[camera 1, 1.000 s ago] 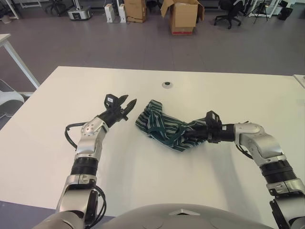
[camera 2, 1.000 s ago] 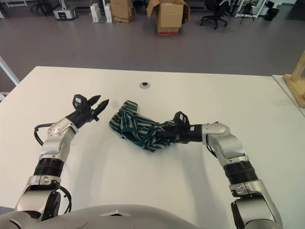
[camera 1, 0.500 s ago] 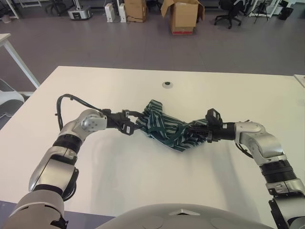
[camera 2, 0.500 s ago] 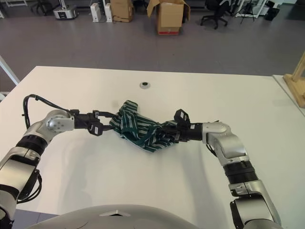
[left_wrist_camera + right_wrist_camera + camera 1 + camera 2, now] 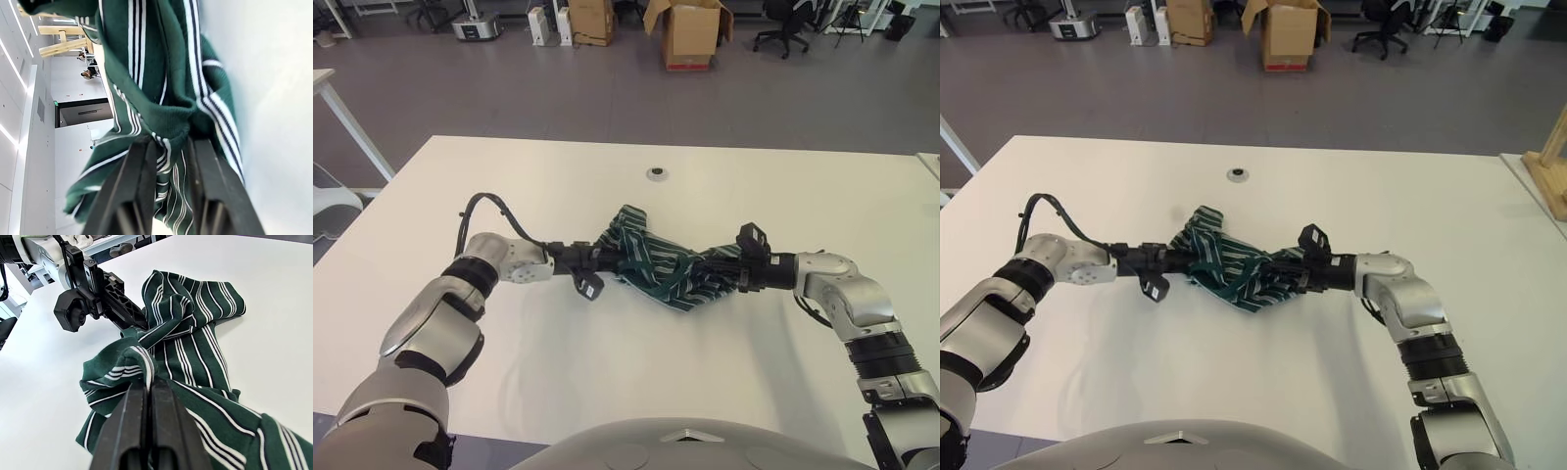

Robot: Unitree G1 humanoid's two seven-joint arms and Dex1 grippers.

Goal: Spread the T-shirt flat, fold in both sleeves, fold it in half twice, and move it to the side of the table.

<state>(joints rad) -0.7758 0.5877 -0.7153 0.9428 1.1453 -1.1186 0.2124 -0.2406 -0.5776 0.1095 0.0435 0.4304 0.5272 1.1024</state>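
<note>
A green T-shirt (image 5: 651, 262) with white stripes lies crumpled in the middle of the white table (image 5: 607, 382). My left gripper (image 5: 607, 257) lies low on the table at the shirt's left edge. In the left wrist view its fingers (image 5: 139, 186) close on a bunched fold of the T-shirt (image 5: 161, 73). My right gripper (image 5: 713, 275) is at the shirt's right end. In the right wrist view it (image 5: 146, 387) is shut on a raised fold of the T-shirt (image 5: 195, 347), with the left gripper (image 5: 137, 319) across from it.
A small round grommet (image 5: 656, 173) sits in the tabletop behind the shirt. Bare table stretches to both sides and toward the front edge. Cardboard boxes (image 5: 690, 34) and chairs stand on the floor beyond the table.
My left arm dropped from a raised, open pose beside the shirt. It pushed its fingers into the shirt's left edge and closed on it. The right gripper kept its hold.
</note>
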